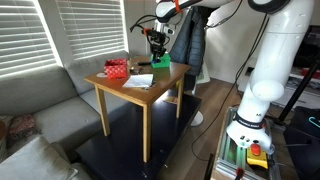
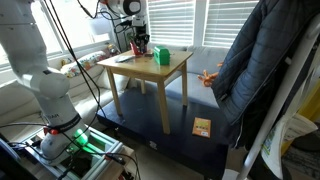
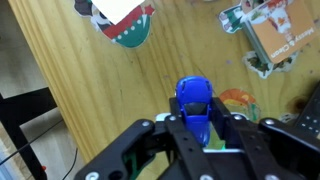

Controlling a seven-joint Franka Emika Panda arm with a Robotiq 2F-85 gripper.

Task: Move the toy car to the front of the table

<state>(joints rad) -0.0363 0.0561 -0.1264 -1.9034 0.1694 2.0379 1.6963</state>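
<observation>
The blue toy car (image 3: pixel 194 100) sits between my gripper's (image 3: pixel 196 125) two black fingers in the wrist view, its nose pointing away from the palm. The fingers press on both of its sides. The light-brown wooden table (image 3: pixel 80 100) fills the view below. The car is held clear of the wood. In both exterior views the gripper (image 1: pixel 157 47) (image 2: pixel 139 42) hangs low over one end of the small square table (image 1: pixel 150 93) (image 2: pixel 150 70). The car is too small to make out there.
On the table are a red object (image 1: pixel 117 69), a green block (image 1: pixel 161 60) (image 2: pixel 161 56), a sheet of paper (image 1: pixel 138 80), a green-and-red card (image 3: pixel 125 22) and a small box (image 3: pixel 272 35). A couch (image 1: pixel 30 100) and a hanging jacket (image 2: pixel 255 60) flank the table.
</observation>
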